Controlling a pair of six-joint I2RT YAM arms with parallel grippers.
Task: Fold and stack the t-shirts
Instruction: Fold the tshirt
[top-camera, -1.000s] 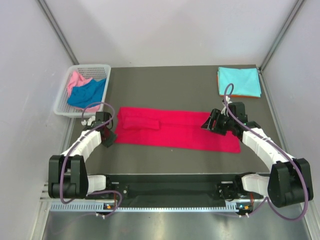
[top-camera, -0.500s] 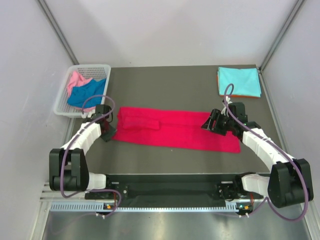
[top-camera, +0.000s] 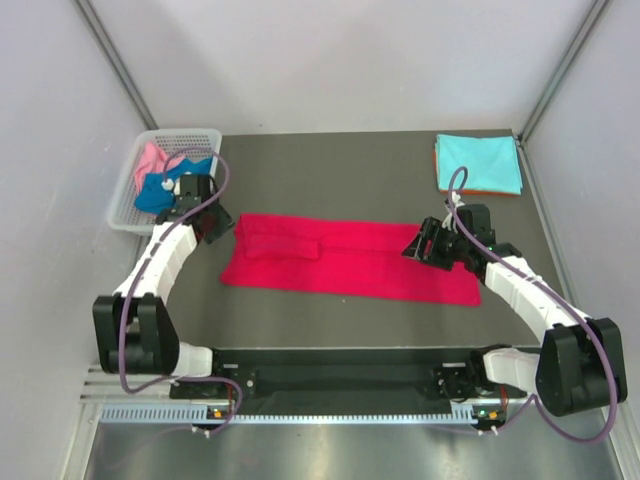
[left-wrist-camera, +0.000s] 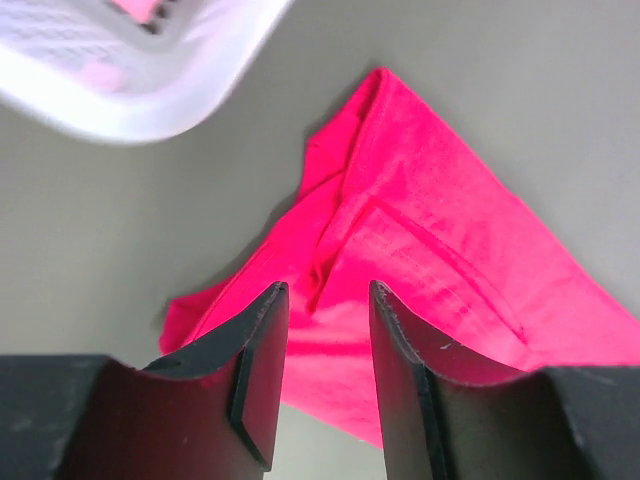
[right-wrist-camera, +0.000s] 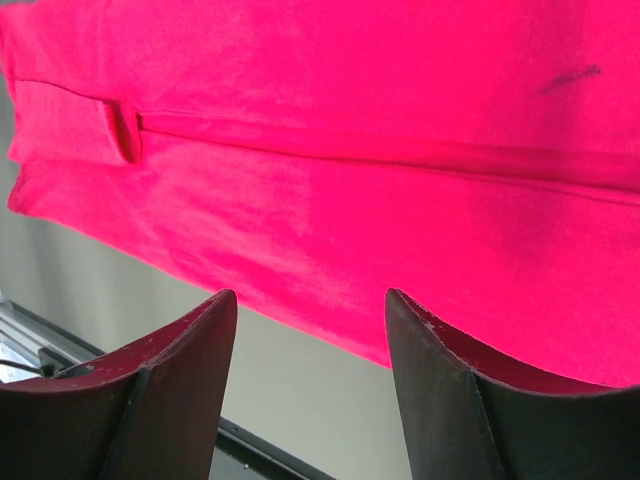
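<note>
Left hand (left-wrist-camera: 326, 290): open, empty, withdrawn from red shirt (top-camera: 350, 262) toward basket (top-camera: 125, 215). Right hand (right-wrist-camera: 310, 300): open above shirt. Long fold apparently finished.

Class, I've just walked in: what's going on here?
Two robot arms are folding t-shirts. The red t-shirt lies folded into a long strip. The left tool hovers open near its left end, the right tool open over its right part; neither holds anything. A folded turquoise t-shirt sits on an orange t-shirt in the far right corner. A blue t-shirt and a pink t-shirt wait in the white basket.
</note>
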